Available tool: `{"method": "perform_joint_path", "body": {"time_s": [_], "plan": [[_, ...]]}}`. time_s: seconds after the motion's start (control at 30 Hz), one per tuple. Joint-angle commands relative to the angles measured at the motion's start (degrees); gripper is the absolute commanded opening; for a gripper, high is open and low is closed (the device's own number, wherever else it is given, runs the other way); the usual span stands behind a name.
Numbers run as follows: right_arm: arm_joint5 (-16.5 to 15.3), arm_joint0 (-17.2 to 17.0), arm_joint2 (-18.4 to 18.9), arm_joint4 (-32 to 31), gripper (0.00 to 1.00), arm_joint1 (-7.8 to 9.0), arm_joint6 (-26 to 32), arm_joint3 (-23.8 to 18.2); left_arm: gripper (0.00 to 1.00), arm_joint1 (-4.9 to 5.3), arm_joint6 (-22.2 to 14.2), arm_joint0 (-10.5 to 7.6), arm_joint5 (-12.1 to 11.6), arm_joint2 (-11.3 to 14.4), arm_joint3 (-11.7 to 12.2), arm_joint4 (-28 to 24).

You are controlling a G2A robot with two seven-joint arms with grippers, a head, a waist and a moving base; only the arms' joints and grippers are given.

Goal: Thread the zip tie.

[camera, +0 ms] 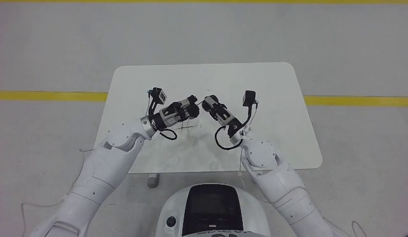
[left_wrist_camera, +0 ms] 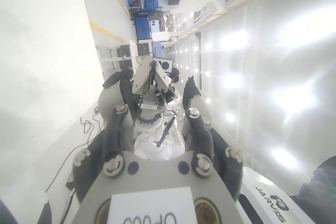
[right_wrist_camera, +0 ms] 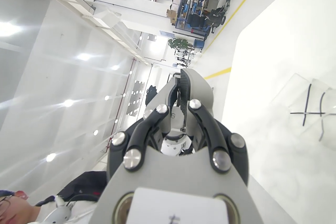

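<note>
Progress on the threading was, by my judgement, nil. My left gripper (camera: pixel 194 106) hung above the middle of the table (camera: pixel 274 84) with its fingers (left_wrist_camera: pixel 193 93) about half open and nothing between them. My right gripper (camera: pixel 206 101) hung above the middle of the table too, nearly tip to tip with the left. Its fingers (right_wrist_camera: pixel 185 86) were drawn close together, and I judged that they pinched the zip tie, since a thin dark strap showed beyond them, toward the left gripper. What lay flat on the table was only a mark, a thin dark line, below both grippers and touching neither. Another thin line crossed it, and both lay at a clear sheet (right_wrist_camera: pixel 291 86); I could not tell whether they were on the sheet or under it. I could make out neither head nor tail on the tie, and I saw no loop formed anywhere. So I judged that everything but the lifting was left to do: take the tie's head in one gripper and its tail in the other, line the two up, and feed the tail through the head.
</note>
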Motion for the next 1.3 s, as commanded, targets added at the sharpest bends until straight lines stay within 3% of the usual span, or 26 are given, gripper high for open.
{"method": "perform_joint_path", "body": {"time_s": [0.0,0.2,0.57,0.77,0.97,1.07,1.27], "plan": [[0.2,0.0,0.1,-0.6,0.00,0.03,0.0,-0.1,0.37,-0.03,-0.1,-0.11,0.1,0.0,0.2,0.0],[1.3,0.3,0.1,-3.6,0.00,0.14,-0.2,0.3,0.25,-0.17,-0.3,-0.61,0.1,0.3,1.1,0.3],[2.1,0.9,-0.1,-5.7,0.00,0.09,0.1,0.9,0.19,-0.41,-0.3,-1.25,0.4,0.7,1.9,0.4],[1.7,1.0,-0.2,-5.7,0.00,0.09,1.0,1.2,0.08,-0.54,-0.3,-1.54,0.5,1.0,2.2,0.5],[0.7,1.1,-0.1,-5.1,0.00,0.04,1.3,1.3,0.09,-0.67,-0.2,-1.79,0.7,1.2,2.5,0.7],[0.2,1.1,-0.1,-5.1,0.00,0.05,1.6,1.3,0.18,-0.70,-0.1,-1.84,0.9,1.3,2.5,0.8],[0.0,1.1,-0.1,-5.4,0.00,0.09,2.5,1.1,0.20,-0.77,0.0,-1.88,1.0,1.4,2.6,1.0]]}}
